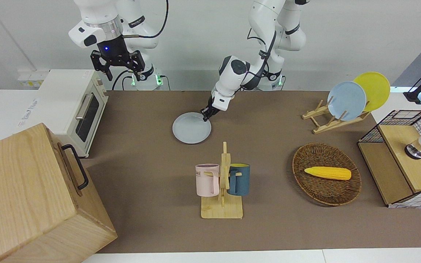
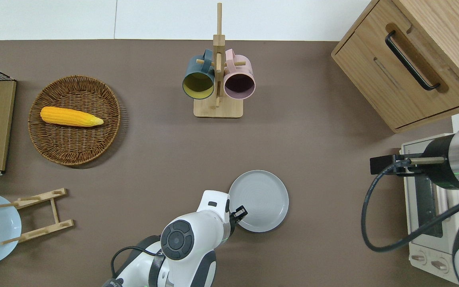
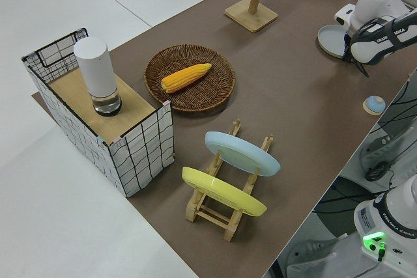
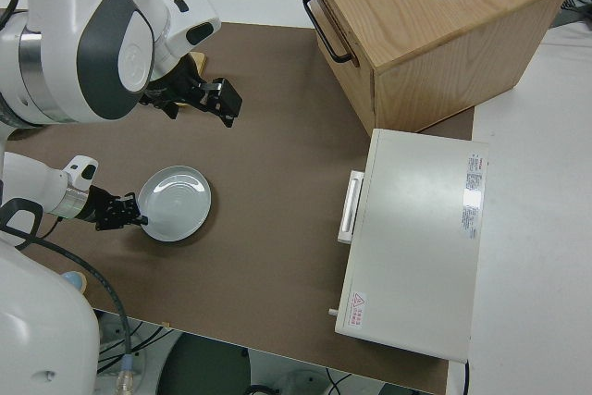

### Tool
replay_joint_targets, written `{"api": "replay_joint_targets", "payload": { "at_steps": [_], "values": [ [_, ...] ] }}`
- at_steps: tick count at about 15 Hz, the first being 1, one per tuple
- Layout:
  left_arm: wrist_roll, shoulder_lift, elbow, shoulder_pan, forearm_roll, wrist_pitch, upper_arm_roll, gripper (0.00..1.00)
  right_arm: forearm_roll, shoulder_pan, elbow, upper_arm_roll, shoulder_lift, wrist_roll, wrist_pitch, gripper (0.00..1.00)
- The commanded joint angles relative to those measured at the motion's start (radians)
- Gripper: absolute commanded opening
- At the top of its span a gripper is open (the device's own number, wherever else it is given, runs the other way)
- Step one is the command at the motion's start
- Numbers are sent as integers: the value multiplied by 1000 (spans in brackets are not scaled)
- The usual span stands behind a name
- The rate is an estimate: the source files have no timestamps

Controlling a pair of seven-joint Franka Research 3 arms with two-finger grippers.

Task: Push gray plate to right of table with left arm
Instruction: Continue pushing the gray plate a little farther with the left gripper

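The gray plate (image 1: pixel 191 128) lies flat on the brown table (image 1: pixel 141 157), nearer to the robots than the mug rack. It also shows in the overhead view (image 2: pixel 258 201) and the right side view (image 4: pixel 174 203). My left gripper (image 1: pixel 207 116) is low at the table, its fingertips shut on the plate's rim on the side toward the left arm's end; it also shows in the overhead view (image 2: pixel 239 212). It holds the plate. My right gripper (image 1: pixel 117 67) is parked and open.
A mug rack (image 1: pixel 222 182) with a pink and a blue mug stands mid-table. A toaster oven (image 1: pixel 75 106) and a wooden cabinet (image 1: pixel 31 197) fill the right arm's end. A corn basket (image 1: pixel 326 173), plate rack (image 1: pixel 345 100) and wire crate (image 1: pixel 404 157) are at the left arm's end.
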Motion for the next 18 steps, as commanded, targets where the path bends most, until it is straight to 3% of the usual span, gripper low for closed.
{"api": "replay_joint_targets", "payload": {
  "at_steps": [1,4,9,10,13,14,18],
  "values": [
    [-66,60,72,-37,-17,28,5,0,22,-25,-27,15,-27,10,0,996],
    [-84,74,91,-48,-15,28,5,33,22,-25,-27,15,-27,10,0,996],
    [-63,73,88,-48,-3,27,5,325,22,-25,-27,15,-27,10,0,996],
    [-58,73,88,-48,-3,27,5,423,22,-25,-27,15,-27,10,0,996],
    [-58,70,75,-48,-3,22,5,866,22,-25,-27,15,-27,10,0,996],
    [-60,67,71,-48,-3,18,5,957,22,-25,-27,15,-27,10,0,996],
    [-37,28,57,-22,-2,-22,7,977,22,-25,-27,15,-27,10,0,996]
  ]
}}
